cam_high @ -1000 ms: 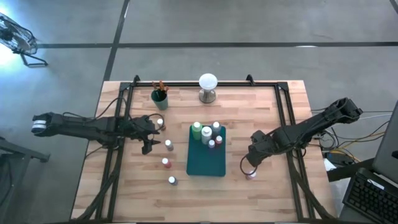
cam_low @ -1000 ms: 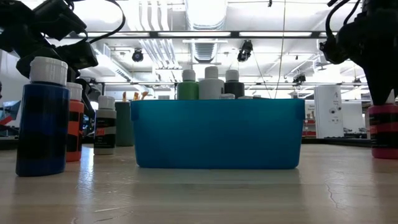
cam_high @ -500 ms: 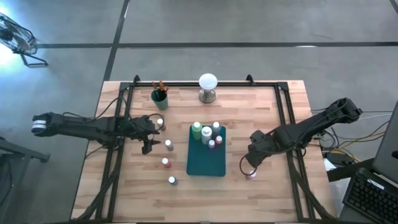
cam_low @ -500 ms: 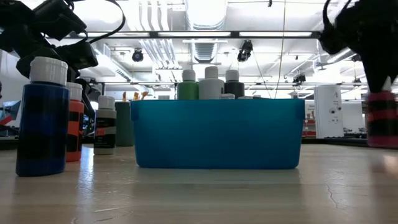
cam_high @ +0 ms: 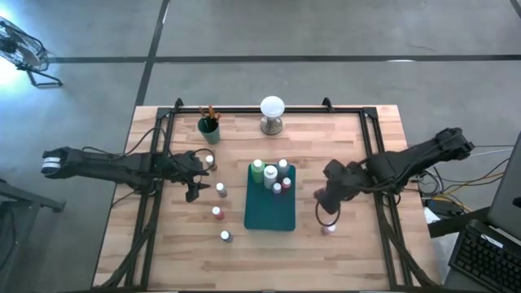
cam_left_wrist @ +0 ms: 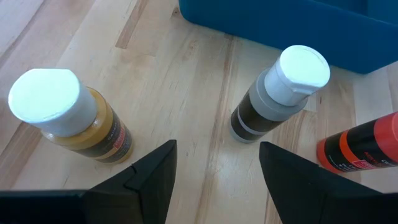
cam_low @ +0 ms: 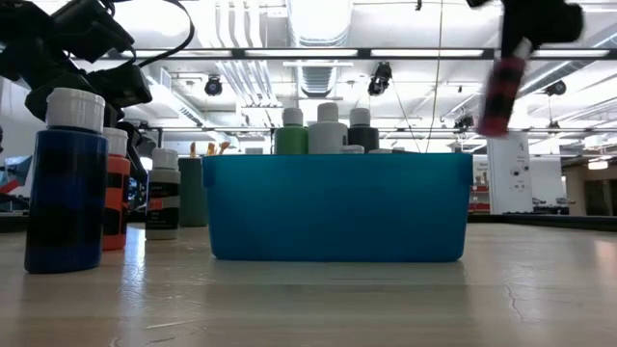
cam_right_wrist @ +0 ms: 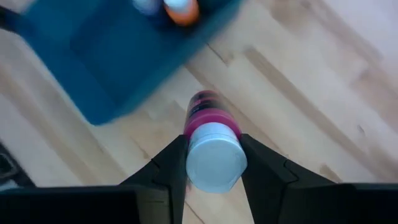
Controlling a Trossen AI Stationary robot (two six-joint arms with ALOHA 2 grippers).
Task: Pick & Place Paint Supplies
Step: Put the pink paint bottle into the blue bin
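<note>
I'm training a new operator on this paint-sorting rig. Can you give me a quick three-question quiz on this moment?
1. True or false: the right gripper holds a pink bottle by its cap.
2. Which is open over the table: A) left gripper B) right gripper?
3. The green bottle stands in the teal ____.

Key: 1 true; 2 A; 3 tray.

Right gripper raised above table, fingers clamped, left gripper low, fingers spread
</note>
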